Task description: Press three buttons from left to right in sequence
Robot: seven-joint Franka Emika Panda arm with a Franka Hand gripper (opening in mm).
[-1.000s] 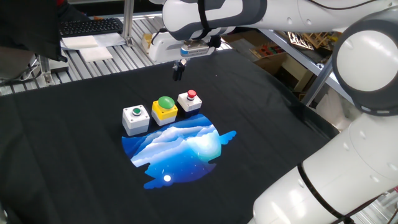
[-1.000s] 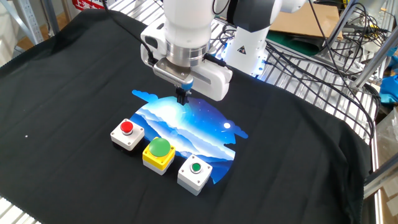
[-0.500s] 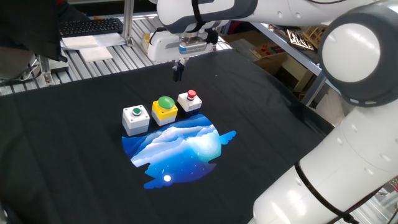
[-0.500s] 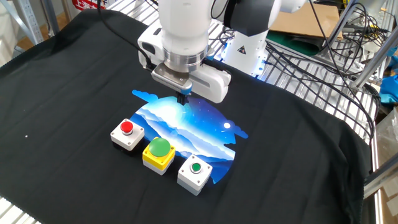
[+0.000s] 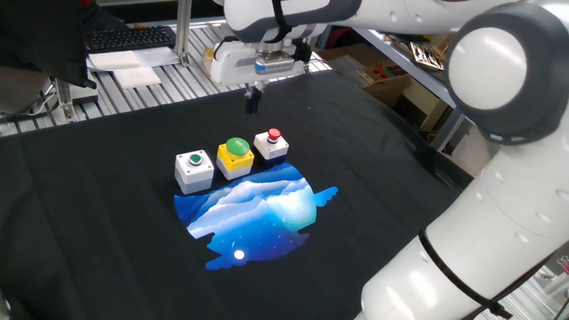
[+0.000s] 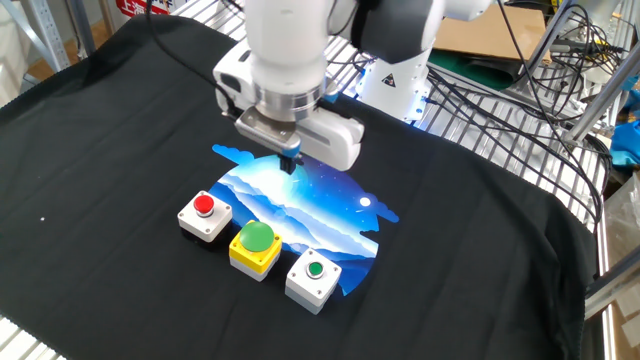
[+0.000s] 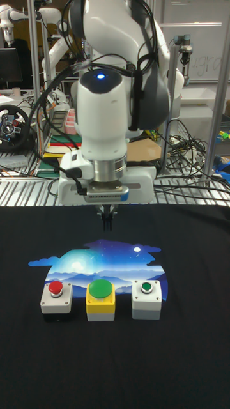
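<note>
The jaws [image 7: 107, 220] hang above the black-draped surface [image 5: 373, 178], high over the three buttons [image 7: 101, 298] — grey-white box [image 5: 194, 171], yellow box [image 5: 236, 156], white box with red button [image 5: 271, 145]. They grip nothing; the fingertips are too small and dark to tell any gap. The arm's base is cut off.

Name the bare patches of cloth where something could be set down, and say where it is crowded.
Bare: black cloth beside the grey-white box toward the near edge, and beyond the red-button box. Crowded: the three boxes, yellow box between, along the blue print, end effector above.
</note>
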